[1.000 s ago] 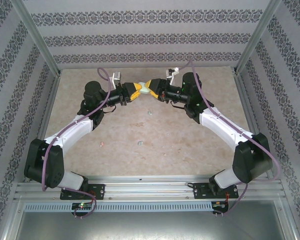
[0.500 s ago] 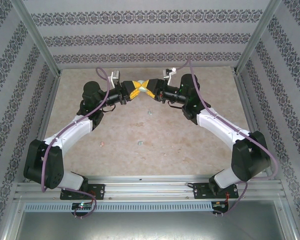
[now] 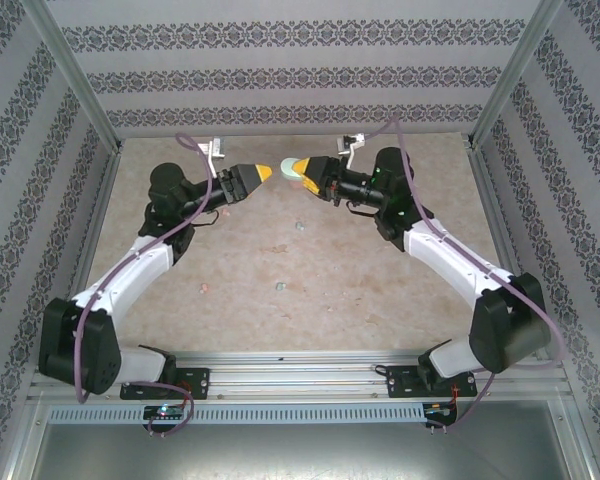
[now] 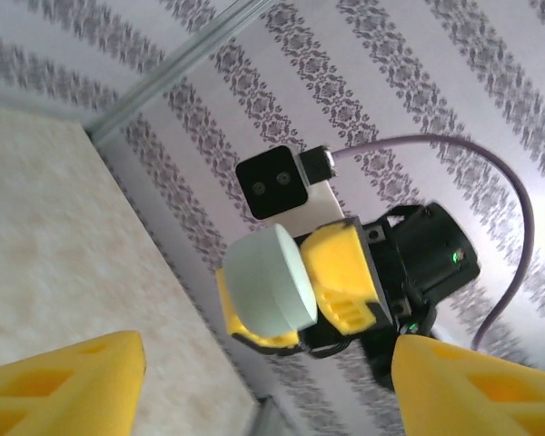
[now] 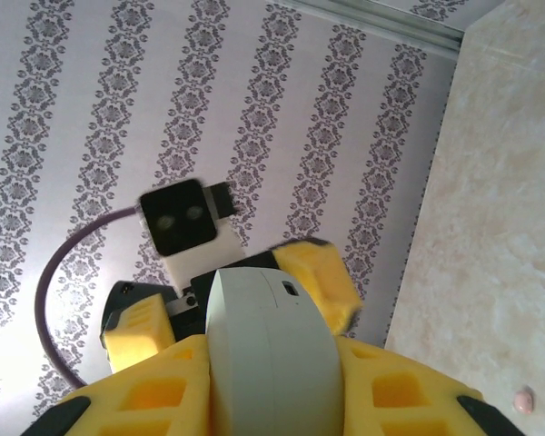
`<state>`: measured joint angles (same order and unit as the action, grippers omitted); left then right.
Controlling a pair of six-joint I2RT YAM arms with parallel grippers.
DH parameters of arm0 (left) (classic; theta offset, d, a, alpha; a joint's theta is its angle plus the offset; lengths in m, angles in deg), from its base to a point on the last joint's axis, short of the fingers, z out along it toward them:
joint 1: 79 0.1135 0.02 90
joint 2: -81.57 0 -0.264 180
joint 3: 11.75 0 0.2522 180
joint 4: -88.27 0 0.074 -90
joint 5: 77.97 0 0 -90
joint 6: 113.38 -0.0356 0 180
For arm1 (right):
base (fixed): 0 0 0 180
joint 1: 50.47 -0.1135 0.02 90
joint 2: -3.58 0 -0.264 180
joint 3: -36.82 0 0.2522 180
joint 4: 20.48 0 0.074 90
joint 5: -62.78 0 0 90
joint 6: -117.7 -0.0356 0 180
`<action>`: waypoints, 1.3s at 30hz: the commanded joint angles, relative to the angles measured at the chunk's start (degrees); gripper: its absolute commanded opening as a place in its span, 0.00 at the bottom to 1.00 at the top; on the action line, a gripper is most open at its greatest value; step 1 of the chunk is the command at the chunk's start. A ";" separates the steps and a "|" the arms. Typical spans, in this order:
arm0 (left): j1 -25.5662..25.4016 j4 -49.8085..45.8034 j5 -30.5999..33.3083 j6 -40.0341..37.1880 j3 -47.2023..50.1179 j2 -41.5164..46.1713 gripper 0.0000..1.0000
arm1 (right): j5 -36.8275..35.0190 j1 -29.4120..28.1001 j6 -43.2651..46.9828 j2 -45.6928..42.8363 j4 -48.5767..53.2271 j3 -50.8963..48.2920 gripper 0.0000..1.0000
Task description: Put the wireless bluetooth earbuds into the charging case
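Seen from above, two arms reach to the far middle of a beige marbled surface (image 3: 400, 290), boxed in by patterned walls on three sides and metal frame posts at the corners. The right tool (image 3: 305, 172) is closed on a pale mint charging case (image 3: 292, 167), held in the air near the back wall; its yellow fingers (image 5: 154, 395) press on both sides of the case. The left tool (image 3: 252, 177) faces it, close but apart, its jaws spread wide with nothing between them. The case bears a small dark mark, too small to read. On the open surface between the arms lie a mint green earbud (image 3: 300, 225), a second mint green earbud (image 3: 278, 287) nearer the bases, and a pale pink earbud (image 3: 205, 288) by the left arm.
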<state>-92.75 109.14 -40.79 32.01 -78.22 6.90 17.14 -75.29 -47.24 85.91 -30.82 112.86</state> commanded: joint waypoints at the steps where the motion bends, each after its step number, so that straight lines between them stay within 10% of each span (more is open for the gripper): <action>1: 0.07 -0.72 -0.45 -25.23 3.19 4.53 0.76 | 4.39 -0.04 2.67 -2.65 8.99 0.97 0.22; 7: -0.93 -1.93 -5.65 -47.37 6.67 6.73 0.80 | 5.10 -1.19 6.56 -5.67 18.28 1.08 0.23; 14: -4.40 -1.30 -9.26 -55.26 6.32 4.39 0.79 | 7.18 -2.63 8.65 -6.40 21.92 2.52 0.23; 39: -6.13 3.51 -10.60 -50.96 4.99 -0.41 0.50 | 7.31 -5.59 7.62 -4.82 19.64 2.23 0.24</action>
<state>-98.18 109.69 -50.56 -19.68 -71.95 6.29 23.22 -79.99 -39.83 80.99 -9.53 113.76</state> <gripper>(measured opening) 0.498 0.276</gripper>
